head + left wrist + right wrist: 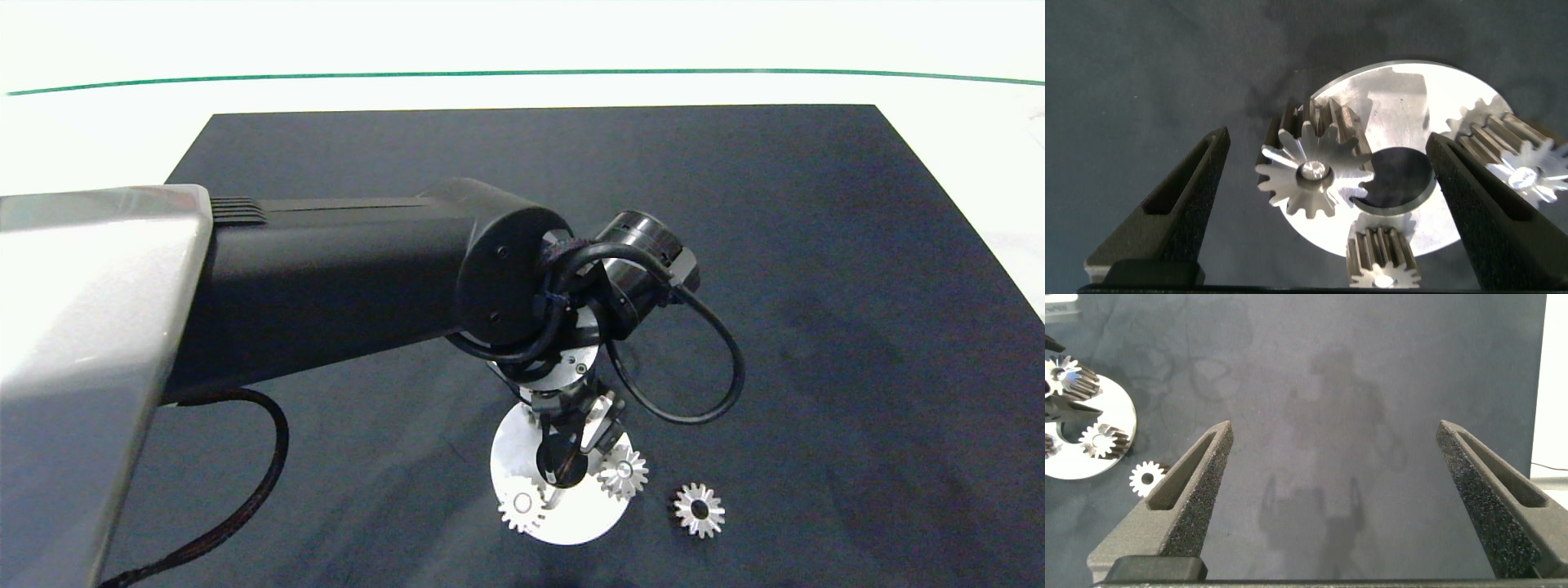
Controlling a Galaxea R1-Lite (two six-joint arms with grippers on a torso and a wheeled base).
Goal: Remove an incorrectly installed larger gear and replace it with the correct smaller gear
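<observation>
Removal step starting: left gripper is hovering open over the plate, fingers straddling the larger gear mounted there. Smaller gear is lying just beside the plate. Next move probably needs lowering and closing squarely on the teeth. Right gripper is idling open, well apart from the plate.

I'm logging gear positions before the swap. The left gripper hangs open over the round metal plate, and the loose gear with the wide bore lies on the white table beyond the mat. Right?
Not quite. The loose gear lies on the dark mat, beside the round metal plate, as the head view shows. The left gripper does hang open over the plate.
</observation>
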